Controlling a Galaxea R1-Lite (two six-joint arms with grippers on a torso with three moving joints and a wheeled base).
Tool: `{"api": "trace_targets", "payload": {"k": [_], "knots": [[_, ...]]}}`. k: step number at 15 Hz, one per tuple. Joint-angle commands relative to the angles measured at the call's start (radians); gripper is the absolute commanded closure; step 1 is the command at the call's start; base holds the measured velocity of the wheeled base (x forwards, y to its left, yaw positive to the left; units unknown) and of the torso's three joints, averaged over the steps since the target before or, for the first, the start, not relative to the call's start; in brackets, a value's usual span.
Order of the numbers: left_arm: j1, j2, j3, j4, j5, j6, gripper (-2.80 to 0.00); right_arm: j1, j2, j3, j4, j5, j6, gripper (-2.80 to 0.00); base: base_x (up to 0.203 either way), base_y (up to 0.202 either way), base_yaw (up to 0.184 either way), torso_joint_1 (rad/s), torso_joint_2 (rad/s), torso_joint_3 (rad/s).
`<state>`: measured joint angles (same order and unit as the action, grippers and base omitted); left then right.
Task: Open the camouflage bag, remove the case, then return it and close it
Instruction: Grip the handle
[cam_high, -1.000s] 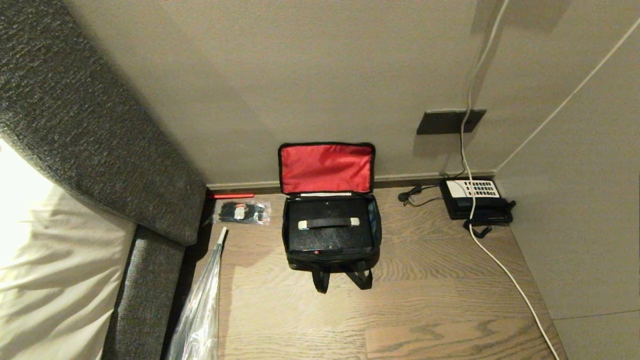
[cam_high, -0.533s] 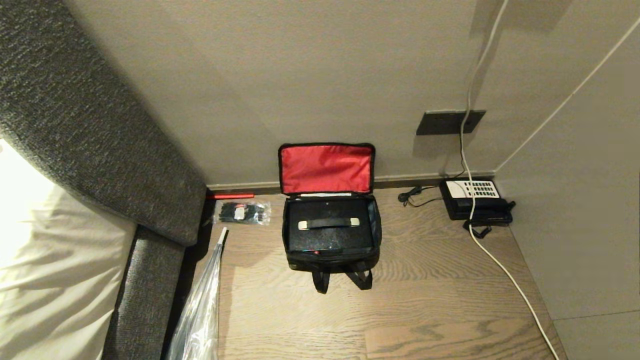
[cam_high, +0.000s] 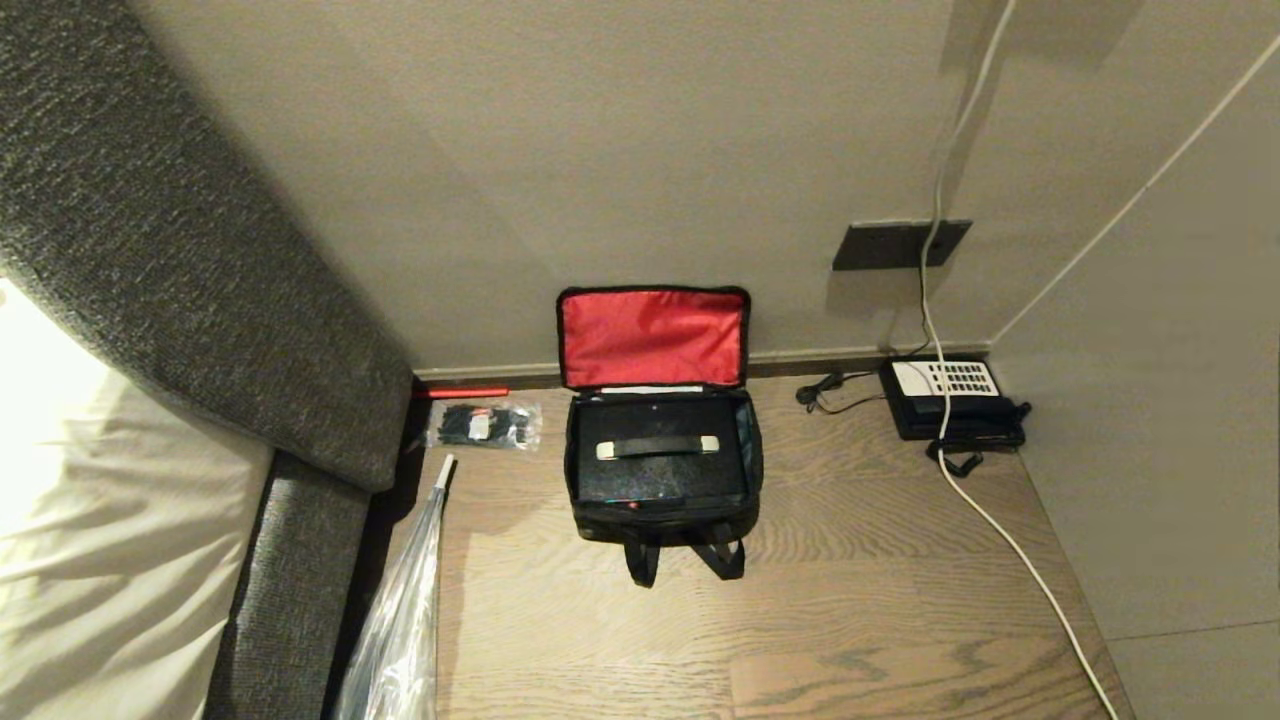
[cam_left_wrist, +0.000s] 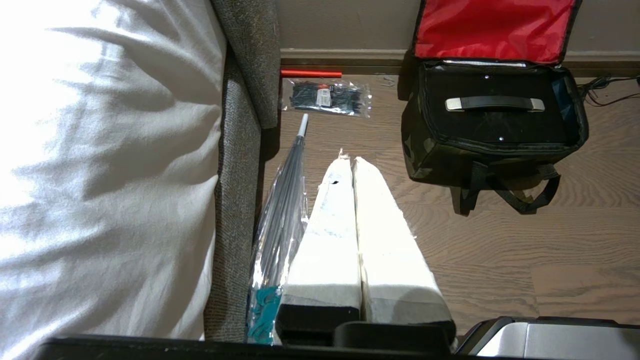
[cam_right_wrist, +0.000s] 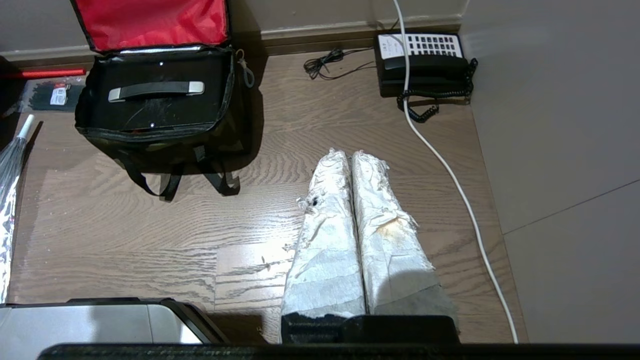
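Wooden floor (cam_high: 850, 620) at frame centre holds the open camouflage fabric bag (cam_high: 662, 520), black hard case (cam_high: 655, 475) inside; left gripper (cam_left_wrist: 348, 162) and right gripper (cam_right_wrist: 348, 155) both closed, empty.

Right gripper (cam_right_wrist: 350, 156): tape-wrapped fingers pressed together, over bare wood floor (cam_right_wrist: 150, 235).
Camouflage bag (cam_right_wrist: 165, 142): open, red-lined lid upright against wall.
Case (cam_right_wrist: 155, 107): inside bag, handle up.
Telephone (cam_right_wrist: 425, 62): by wall, white cable (cam_right_wrist: 450, 170) crossing it.
Packet (cam_right_wrist: 50, 96): beside bag, possibly cable ties.
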<state>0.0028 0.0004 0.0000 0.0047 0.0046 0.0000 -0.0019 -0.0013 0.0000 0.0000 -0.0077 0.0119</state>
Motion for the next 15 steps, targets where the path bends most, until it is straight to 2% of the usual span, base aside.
{"api": "trace_targets", "payload": {"k": [1, 4, 10, 15], "knots": [[0.000, -0.002, -0.001, 0.000, -0.002, -0.001, 0.00, -0.001, -0.003, 0.000, -0.001, 0.001, 0.000, 0.00, 0.000, 0.000, 0.000, 0.000, 0.00, 0.000], [0.000, -0.002, -0.001, 0.001, -0.001, -0.009, 0.00, 0.000, -0.003, 0.000, 0.000, 0.000, 0.000, 0.00, -0.001, 0.023, 0.003, 0.002, 0.00, -0.001], [0.000, -0.002, -0.003, 0.006, 0.002, 0.002, 0.00, 0.000, -0.003, 0.000, 0.000, 0.000, 0.000, 0.00, 0.000, 0.150, 0.005, 0.002, 0.00, 0.005], [0.000, -0.002, -0.003, 0.006, 0.002, 0.003, 0.00, 0.000, -0.003, 0.000, 0.000, 0.000, 0.000, 0.00, 0.000, 0.000, 0.000, 0.000, 0.00, 0.000]]}}
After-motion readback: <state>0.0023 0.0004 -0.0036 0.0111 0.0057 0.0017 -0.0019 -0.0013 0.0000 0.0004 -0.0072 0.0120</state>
